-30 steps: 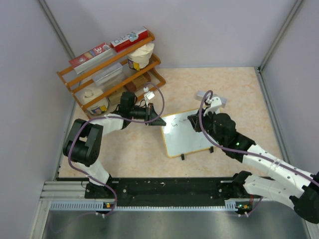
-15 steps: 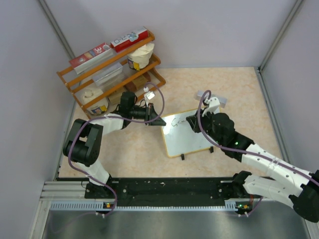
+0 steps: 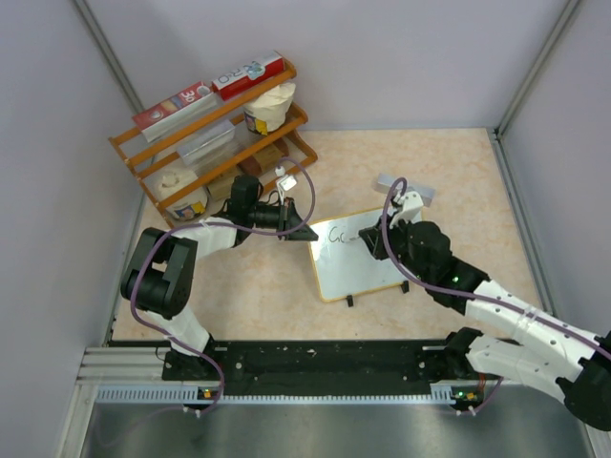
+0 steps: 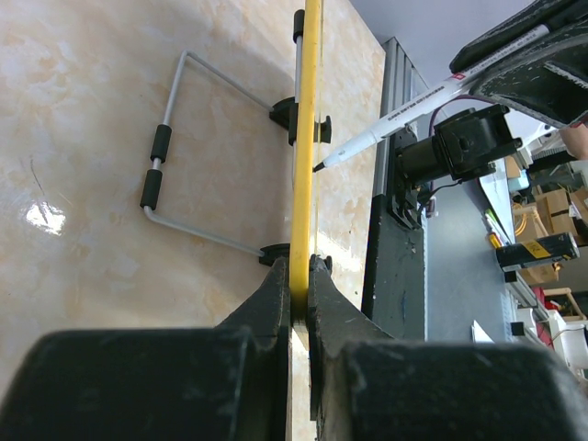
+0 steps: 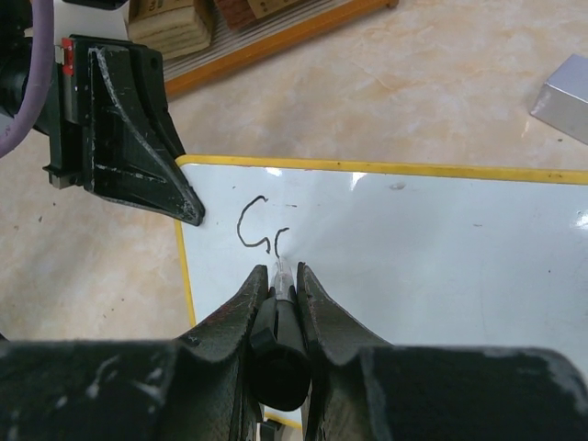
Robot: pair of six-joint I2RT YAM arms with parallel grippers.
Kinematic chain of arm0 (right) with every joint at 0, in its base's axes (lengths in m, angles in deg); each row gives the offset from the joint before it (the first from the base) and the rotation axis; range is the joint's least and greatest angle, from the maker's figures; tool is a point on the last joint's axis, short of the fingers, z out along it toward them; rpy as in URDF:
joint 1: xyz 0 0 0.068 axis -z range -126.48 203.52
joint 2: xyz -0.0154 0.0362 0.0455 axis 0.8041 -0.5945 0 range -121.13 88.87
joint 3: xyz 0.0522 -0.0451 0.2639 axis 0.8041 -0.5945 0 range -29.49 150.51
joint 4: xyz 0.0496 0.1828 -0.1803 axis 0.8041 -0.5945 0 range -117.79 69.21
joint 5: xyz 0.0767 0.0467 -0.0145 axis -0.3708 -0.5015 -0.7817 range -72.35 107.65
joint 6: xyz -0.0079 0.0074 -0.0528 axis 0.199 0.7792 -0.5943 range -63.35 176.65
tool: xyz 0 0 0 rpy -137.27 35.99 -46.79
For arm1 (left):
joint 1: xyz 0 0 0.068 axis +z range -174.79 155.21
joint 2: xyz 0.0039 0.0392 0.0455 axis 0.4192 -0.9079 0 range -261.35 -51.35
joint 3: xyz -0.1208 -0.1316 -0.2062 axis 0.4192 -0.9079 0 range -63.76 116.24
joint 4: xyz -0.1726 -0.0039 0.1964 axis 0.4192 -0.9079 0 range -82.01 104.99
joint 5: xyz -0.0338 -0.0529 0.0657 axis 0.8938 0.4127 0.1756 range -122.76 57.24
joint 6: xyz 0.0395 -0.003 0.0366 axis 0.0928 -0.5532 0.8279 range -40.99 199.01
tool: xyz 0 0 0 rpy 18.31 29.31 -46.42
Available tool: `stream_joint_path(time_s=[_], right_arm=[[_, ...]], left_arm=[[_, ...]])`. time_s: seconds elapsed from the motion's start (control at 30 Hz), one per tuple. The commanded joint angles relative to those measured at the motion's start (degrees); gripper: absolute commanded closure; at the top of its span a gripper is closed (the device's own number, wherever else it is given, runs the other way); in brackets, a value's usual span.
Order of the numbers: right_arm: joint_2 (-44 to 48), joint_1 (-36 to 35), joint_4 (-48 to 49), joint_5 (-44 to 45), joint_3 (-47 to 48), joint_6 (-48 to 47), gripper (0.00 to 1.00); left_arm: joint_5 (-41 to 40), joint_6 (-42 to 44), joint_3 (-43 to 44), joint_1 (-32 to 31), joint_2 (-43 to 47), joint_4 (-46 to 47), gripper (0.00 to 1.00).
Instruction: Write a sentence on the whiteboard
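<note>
My right pincer (image 5: 278, 274) is clenched on the marker (image 4: 413, 108). Its tip is at the board (image 5: 413, 248) just ahead of the fingers, by the lettering (image 5: 254, 225), a "G" and a short stroke. Ahead-left, my left pincer (image 4: 299, 273) is clamped on the board's edge. A grey block (image 5: 562, 87) lies ahead-right, apart.
</note>
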Motion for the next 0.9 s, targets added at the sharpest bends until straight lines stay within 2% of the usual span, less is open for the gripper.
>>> stream_joint_path(time_s=[0.0,0.27,0.87], right_arm=[[1.67,-0.4,-0.18,2.94,-0.52,0.03,1.0],[2.55,-0.4,0.87,6.11,0.44,0.03,1.0],[-0.53,-0.4,4.48,3.91,2.9,0.56,1.0]], left_arm=[[0.82,5.51,0.15,-1.76,-0.79,-1.13,1.0],[0.83,5.6,0.24,-1.94,-0.79,-1.22,1.0],[1.0,5.77,0.32,-2.2,-1.05,-1.48,1.0]])
